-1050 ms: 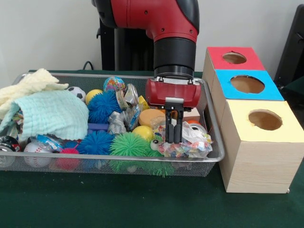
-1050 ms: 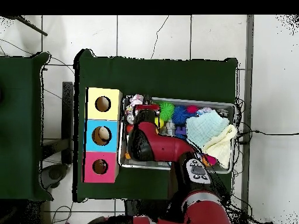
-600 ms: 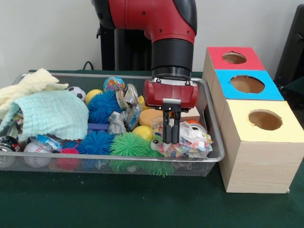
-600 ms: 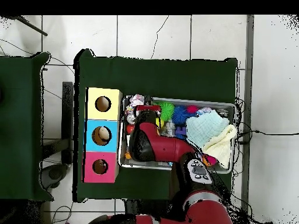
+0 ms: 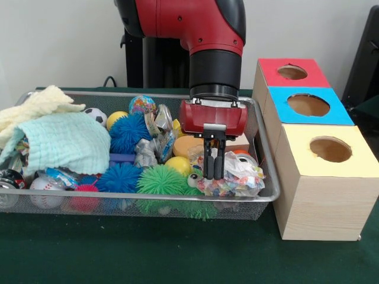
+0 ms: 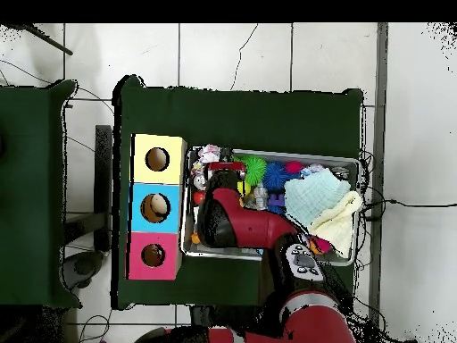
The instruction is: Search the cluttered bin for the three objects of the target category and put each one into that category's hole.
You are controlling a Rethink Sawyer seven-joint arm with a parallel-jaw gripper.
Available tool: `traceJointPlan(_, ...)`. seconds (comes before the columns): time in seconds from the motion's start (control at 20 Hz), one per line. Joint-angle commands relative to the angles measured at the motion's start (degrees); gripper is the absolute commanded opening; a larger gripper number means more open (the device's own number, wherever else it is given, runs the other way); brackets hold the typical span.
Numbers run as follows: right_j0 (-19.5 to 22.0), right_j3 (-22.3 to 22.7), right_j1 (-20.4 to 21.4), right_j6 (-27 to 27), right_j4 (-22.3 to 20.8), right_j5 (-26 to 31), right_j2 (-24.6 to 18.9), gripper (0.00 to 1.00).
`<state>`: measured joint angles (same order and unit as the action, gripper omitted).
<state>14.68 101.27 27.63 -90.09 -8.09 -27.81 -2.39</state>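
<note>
My gripper hangs from the red and black arm over the right part of the wire bin. Its two black fingers stand close together, tips down against a crinkly clear packet of colourful bits; nothing shows between them. Just left of the tips are a yellow ball and a green spiky ball; an orange round thing lies behind. In the overhead view the arm covers the fingers, and only the red gripper body shows. The red box, blue box and yellow box each have a hole.
A teal cloth and a cream cloth cover the bin's left part. Blue spiky balls, a small soccer ball, a patterned ball and foil packets fill the middle. Something pale shows inside the blue box's hole.
The gripper has shifted slightly left in the front view over the last second and stayed at the same height; its fingers remain together. The bin's contents have not moved.
</note>
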Motion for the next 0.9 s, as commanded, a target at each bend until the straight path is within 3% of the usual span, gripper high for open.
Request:
traceJointPlan(0.05, 0.13, 0.61, -1.63, -12.52, 0.4, 1.87, -3.81, 0.0)
traceJointPlan(0.35, -0.66, 0.72, -0.97, -11.78, 0.65, 1.98, -2.75, 0.0)
traceJointPlan(0.4, -0.85, 0.69, -0.83, -11.5, 0.59, 2.08, -2.49, 1.0)
traceJointPlan(0.9, -0.78, 2.29, 1.57, -11.89, 0.79, 4.47, -2.93, 1.0)
